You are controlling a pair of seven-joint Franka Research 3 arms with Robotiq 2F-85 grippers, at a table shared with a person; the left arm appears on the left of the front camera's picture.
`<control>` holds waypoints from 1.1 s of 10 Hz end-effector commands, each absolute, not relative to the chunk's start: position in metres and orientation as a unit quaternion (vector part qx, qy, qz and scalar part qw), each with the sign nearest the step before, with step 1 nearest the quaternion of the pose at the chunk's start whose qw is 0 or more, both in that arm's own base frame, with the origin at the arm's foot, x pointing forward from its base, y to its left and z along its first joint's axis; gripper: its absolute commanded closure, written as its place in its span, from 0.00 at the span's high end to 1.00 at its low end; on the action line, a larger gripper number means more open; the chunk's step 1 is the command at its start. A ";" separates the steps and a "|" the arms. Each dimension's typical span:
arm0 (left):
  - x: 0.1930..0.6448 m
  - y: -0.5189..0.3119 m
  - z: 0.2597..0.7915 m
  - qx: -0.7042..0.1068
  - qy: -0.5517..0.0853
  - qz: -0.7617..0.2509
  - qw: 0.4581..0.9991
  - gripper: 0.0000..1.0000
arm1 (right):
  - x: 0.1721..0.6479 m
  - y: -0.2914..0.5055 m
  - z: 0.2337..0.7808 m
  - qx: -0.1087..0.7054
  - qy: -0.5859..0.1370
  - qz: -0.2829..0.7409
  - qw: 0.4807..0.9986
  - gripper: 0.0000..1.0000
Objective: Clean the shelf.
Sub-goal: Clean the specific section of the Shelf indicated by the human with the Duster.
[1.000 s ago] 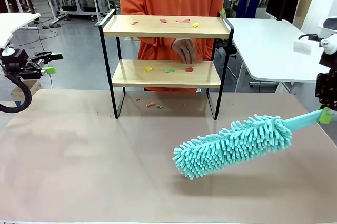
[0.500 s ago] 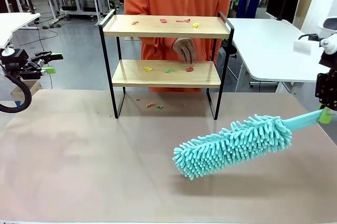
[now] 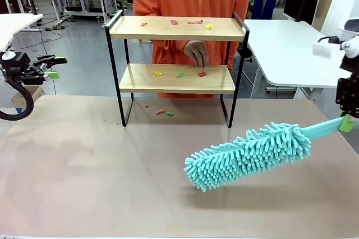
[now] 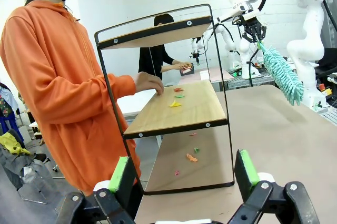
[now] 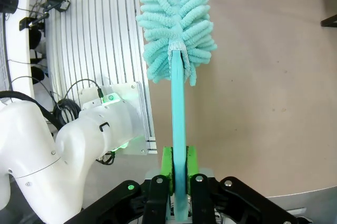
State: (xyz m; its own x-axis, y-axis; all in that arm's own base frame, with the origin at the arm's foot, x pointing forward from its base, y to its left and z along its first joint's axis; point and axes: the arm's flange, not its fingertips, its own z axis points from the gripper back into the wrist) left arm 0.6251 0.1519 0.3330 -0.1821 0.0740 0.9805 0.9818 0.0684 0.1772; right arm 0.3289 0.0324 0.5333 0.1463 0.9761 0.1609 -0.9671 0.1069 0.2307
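Right wrist view reveals the right pincer (image 5: 179, 167) clamped on the duster handle (image 5: 178, 103); the shelf (image 4: 176, 111) stands ahead of the left pincer (image 4: 181, 169), spread wide.

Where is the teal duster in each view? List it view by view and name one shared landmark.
Front view: duster lower right, over the tan table, handle running to the right edge.
Left wrist view: upper right, head pointing down.
Right wrist view: top centre, handle running down the middle.
Shared landmark: the right tool shut on its handle.
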 end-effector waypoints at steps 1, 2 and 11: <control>0.622 0.150 0.334 -0.451 -0.578 -0.513 0.447 1.00 | 0.325 0.052 0.546 0.136 -0.004 0.643 0.753 0.13; 0.622 0.150 0.334 -0.451 -0.578 -0.513 0.447 1.00 | 0.320 0.071 0.557 0.155 -0.019 0.617 0.772 0.13; 0.622 0.150 0.334 -0.451 -0.578 -0.513 0.447 1.00 | 0.310 0.151 0.595 0.244 -0.110 0.406 0.874 0.13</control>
